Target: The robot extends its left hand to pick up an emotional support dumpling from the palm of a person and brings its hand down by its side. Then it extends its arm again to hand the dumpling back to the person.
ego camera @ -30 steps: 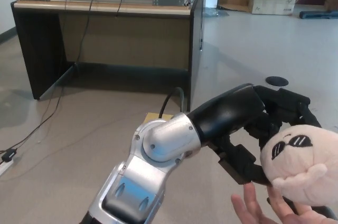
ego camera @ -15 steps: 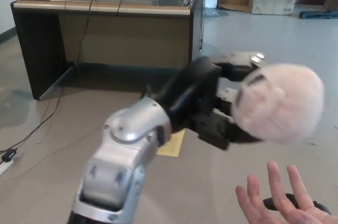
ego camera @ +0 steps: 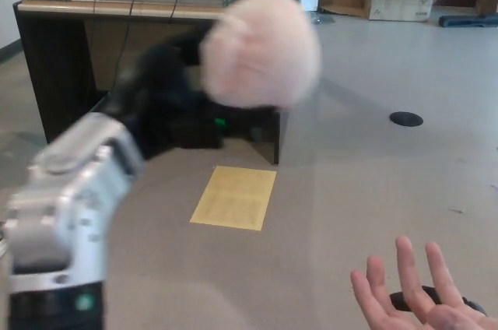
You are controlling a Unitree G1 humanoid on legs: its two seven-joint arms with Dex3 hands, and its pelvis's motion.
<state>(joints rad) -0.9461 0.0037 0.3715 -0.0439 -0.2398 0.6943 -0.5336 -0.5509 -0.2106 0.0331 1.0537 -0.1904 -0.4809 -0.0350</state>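
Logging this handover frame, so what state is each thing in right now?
Dumpling: held in the left hand, lifted clear of the palm, motion-blurred.
Left hand: shut on the dumpling.
Person's hand: open, palm up, empty.
Yellow sheet: flat on the floor.

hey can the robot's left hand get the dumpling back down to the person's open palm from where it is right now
Probably yes. The left robot hand holds the dumpling up and left of the person's palm, which lies open and empty, with nothing visible between them.
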